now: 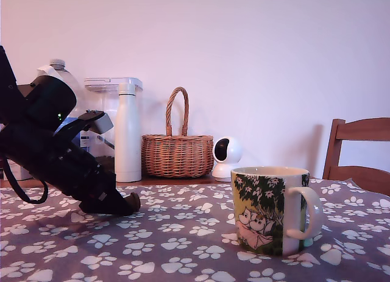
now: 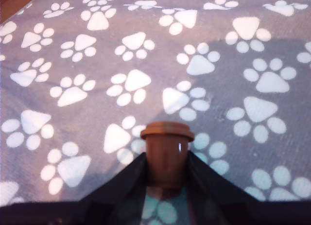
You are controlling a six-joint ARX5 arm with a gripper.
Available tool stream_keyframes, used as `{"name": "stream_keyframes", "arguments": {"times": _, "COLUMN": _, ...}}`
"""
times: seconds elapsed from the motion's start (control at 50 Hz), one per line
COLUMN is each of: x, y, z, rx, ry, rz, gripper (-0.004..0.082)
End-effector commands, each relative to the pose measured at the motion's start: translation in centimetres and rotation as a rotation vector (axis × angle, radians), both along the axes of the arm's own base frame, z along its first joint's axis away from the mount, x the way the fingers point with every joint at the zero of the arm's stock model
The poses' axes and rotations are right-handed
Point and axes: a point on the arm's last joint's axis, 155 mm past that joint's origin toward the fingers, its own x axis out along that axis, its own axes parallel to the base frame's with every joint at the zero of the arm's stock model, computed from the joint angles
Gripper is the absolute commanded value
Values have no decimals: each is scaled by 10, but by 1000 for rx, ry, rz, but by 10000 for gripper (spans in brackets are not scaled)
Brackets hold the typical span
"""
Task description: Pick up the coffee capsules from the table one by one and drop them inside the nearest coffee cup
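A brown tapered coffee capsule (image 2: 166,152) with a flat rim sits between the two black fingers of my gripper (image 2: 166,174), which are closed against its sides just above the paw-print table (image 2: 218,45). In the exterior view the gripper (image 1: 122,204) reaches low over the cloth at the exterior view's left, with the capsule (image 1: 133,202) showing at its tip. The cream coffee cup (image 1: 271,210) with green foliage and white cartoon figures stands at the exterior view's right, handle turned right, well apart from the gripper.
Along the back stand a white bottle (image 1: 128,133), a wicker basket (image 1: 177,149), a small white round camera (image 1: 226,153) and a water jug (image 1: 58,72) on the wooden shelf. A wooden chair (image 1: 359,151) is at the exterior view's right edge.
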Motion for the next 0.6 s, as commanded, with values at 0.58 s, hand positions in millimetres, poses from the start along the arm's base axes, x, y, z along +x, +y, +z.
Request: {"name": "stream_keyframes", "arguments": {"times": 0.58, "x": 0, "y": -4, "z": 46, "rx": -57, "ry": -56, "rz": 1, "gripper": 56}}
